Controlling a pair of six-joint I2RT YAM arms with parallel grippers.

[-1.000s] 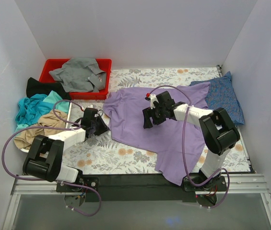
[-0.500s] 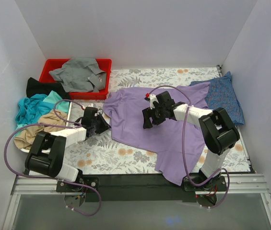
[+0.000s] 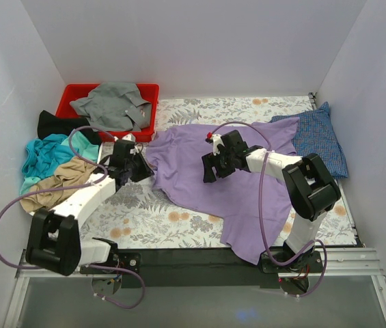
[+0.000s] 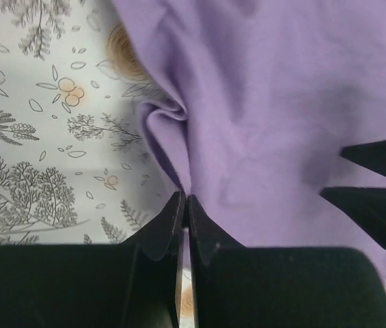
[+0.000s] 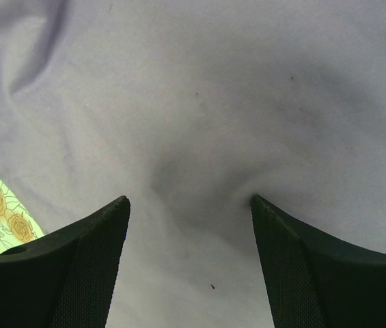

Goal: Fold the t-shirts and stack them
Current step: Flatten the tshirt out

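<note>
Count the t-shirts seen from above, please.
6: grey cloth shirt in the red plastic bin; black shirt, teal shirt and tan shirt heaped at left; lavender shirt spread centrally; blue checked shirt at right. The heap may hide more.

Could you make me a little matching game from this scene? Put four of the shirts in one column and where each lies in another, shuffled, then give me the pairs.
Shirts:
1. grey shirt
2. blue checked shirt
3. lavender shirt
4. teal shirt

Places:
a. spread across the middle of the table
b. in the red bin
c. far left, next to the tan shirt
d. at the far right edge

Pairs: 1-b, 2-d, 3-a, 4-c.
</note>
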